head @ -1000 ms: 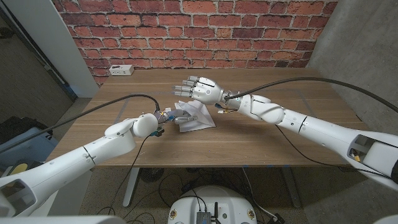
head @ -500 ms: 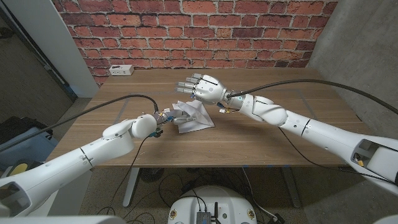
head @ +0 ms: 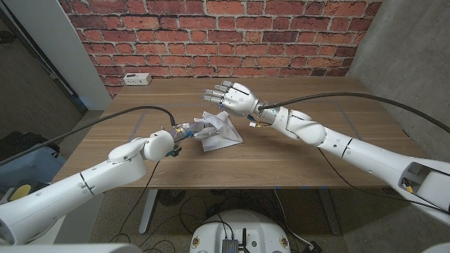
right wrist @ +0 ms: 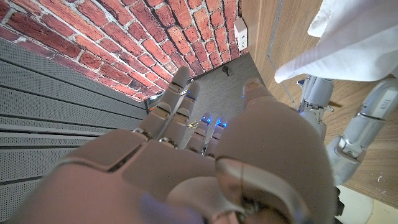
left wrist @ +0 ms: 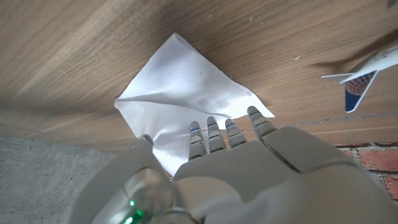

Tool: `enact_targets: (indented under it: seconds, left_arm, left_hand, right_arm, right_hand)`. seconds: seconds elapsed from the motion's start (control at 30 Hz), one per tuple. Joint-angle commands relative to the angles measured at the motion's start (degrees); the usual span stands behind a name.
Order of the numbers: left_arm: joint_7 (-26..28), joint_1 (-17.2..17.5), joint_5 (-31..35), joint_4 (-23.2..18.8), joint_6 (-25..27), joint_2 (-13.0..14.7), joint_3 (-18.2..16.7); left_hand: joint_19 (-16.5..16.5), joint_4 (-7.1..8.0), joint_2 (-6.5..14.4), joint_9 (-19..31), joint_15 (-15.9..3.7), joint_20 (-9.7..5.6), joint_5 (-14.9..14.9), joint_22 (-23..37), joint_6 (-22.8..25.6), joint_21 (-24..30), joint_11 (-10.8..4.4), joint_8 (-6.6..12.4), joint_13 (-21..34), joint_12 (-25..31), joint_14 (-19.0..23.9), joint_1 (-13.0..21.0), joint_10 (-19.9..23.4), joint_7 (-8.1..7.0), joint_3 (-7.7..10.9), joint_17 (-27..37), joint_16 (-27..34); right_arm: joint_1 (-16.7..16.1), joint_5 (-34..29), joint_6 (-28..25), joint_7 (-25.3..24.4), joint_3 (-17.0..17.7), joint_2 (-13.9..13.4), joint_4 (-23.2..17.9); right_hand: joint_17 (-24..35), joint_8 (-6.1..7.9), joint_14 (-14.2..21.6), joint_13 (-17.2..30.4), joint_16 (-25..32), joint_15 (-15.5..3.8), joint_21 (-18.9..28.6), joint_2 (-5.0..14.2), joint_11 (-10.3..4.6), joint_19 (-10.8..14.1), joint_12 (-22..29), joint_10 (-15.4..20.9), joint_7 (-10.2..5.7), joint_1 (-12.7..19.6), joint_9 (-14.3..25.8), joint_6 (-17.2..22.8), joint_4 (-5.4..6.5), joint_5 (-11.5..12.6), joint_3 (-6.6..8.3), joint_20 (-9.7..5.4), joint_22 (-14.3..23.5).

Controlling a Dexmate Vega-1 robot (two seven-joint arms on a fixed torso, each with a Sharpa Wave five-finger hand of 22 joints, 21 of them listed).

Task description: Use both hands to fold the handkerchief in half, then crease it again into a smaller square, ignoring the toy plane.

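Note:
The white handkerchief (head: 225,133) lies folded and rumpled at the middle of the wooden table (head: 295,158). My left hand (head: 191,132) reaches in from its left side, and its fingers are stretched out at the left part of the handkerchief (left wrist: 180,96) without gripping it. My right hand (head: 235,97) hovers above the cloth's far edge with fingers spread and nothing in it. In the right wrist view, the right hand (right wrist: 205,149) faces the wall, with the handkerchief (right wrist: 354,40) and the left hand's fingers (right wrist: 373,118) off to one side.
A toy plane (left wrist: 364,70) lies on the table a short way from the cloth. A white socket box (head: 136,79) sits at the table's back left corner. A brick wall (head: 211,42) stands behind the table.
My right hand has barely moved. My left hand has lifted a little.

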Motion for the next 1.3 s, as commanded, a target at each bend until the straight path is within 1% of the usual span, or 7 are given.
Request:
enact_targets:
  seconds: [0.03,0.3,0.5,0.6,0.83,1.0,1.3]
  left_arm:
    - [2.5,6.13,0.47,-7.46,2.85,3.6,-2.84]
    - [9.08,13.28,-2.74,-10.4,1.44,6.24,-7.57]
    - [16.77,19.23,-2.53,-12.14,-0.33,7.46,-10.95]
    - [19.6,21.21,-2.35,-12.19,-1.58,7.5,-12.19]
    - [27.24,26.71,-2.14,-11.51,-6.1,7.06,-15.85]
    - [31.39,29.4,-3.0,-9.37,-11.22,5.59,-18.2]
    - [35.49,33.37,-7.4,-4.66,-21.41,1.47,-22.91]
  left_hand:
    - [0.21,-0.53,0.41,0.08,0.35,0.65,0.41,-0.05,1.5,0.11,-0.18,0.61,0.12,0.41,0.82,-0.17,0.76,0.14,0.16,0.13,0.51]
    - [5.3,-2.2,0.73,0.15,0.08,2.58,0.19,-0.09,9.63,1.62,-0.19,1.9,0.13,2.37,9.02,0.53,7.77,2.27,0.96,0.22,1.95]
    - [12.65,-3.62,1.88,0.73,-1.46,2.28,-0.24,0.61,27.71,4.05,1.13,5.2,0.7,5.51,23.01,0.78,21.63,9.76,3.09,0.8,3.76]
    - [14.29,-4.1,2.6,1.1,-2.03,2.41,-0.38,0.88,32.86,4.81,1.18,6.49,1.32,6.87,27.5,1.25,26.33,11.21,4.39,1.04,4.6]
    - [20.55,-5.41,3.54,3.88,-3.33,0.11,-0.91,1.52,44.87,8.05,2.66,12.05,3.61,11.19,40.75,2.62,37.97,12.16,8.12,2.57,8.95]
    - [23.38,-6.66,4.2,5.74,-3.67,-0.59,-0.97,2.06,48.97,9.93,1.87,15.31,5.27,13.54,46.3,4.32,43.53,12.69,10.76,3.53,11.21]
    - [23.2,-7.17,4.55,8.25,-3.78,-0.12,-0.75,3.15,43.31,11.4,2.13,15.36,7.8,12.48,43.13,5.61,39.4,11.61,14.22,5.12,10.25]
  right_arm:
    - [-2.96,2.26,-2.28,2.09,1.8,-0.12,-1.92]
    - [-7.01,7.06,-4.96,4.12,4.04,1.1,-3.88]
    - [-10.32,10.85,-7.57,2.56,5.62,2.79,-4.29]
    - [-11.25,11.58,-8.51,2.16,5.97,3.15,-4.5]
    - [-15.29,17.14,-10.91,0.4,7.72,4.9,-5.63]
    - [-17.13,19.52,-12.1,1.61,8.05,5.69,-6.86]
    - [-19.1,27.35,-11.79,10.88,9.31,6.01,-11.02]
  right_hand:
    - [0.07,0.82,0.25,0.01,0.22,-9.61,-0.26,-0.15,0.13,-0.02,0.76,1.16,-0.13,-0.52,0.06,1.51,-0.29,0.29,0.49,-0.45,-0.01]
    - [-0.17,1.57,0.4,-0.03,0.38,-9.35,-0.5,-0.43,0.42,0.04,1.34,3.42,0.42,-1.95,-0.05,4.26,-0.07,0.24,0.43,0.35,0.01]
    - [-0.32,1.88,0.83,-0.05,0.65,-9.42,-0.66,-0.46,0.51,0.17,1.71,5.21,0.85,-3.04,-0.15,6.0,0.13,0.23,0.44,0.69,0.03]
    - [-0.38,1.94,0.93,-0.06,0.71,-9.44,-0.7,-0.45,0.61,0.24,1.8,5.68,1.1,-3.23,-0.18,6.42,0.13,0.23,0.5,0.82,0.03]
    - [-0.73,2.63,1.51,-0.07,0.96,-9.4,-1.01,-0.43,1.33,0.22,1.98,7.75,1.93,-4.23,-0.3,9.82,0.04,0.19,0.83,1.29,0.06]
    - [-1.01,3.35,1.45,-0.06,1.02,-9.13,-1.42,-1.01,1.75,-0.09,1.94,9.16,2.75,-5.9,-0.35,13.25,0.31,0.02,0.58,2.24,0.08]
    - [-1.31,3.74,0.62,0.01,1.02,-8.33,-2.3,-1.9,3.33,-1.13,1.95,11.56,3.72,-9.11,-0.37,17.14,1.11,-0.1,-0.16,3.55,0.16]
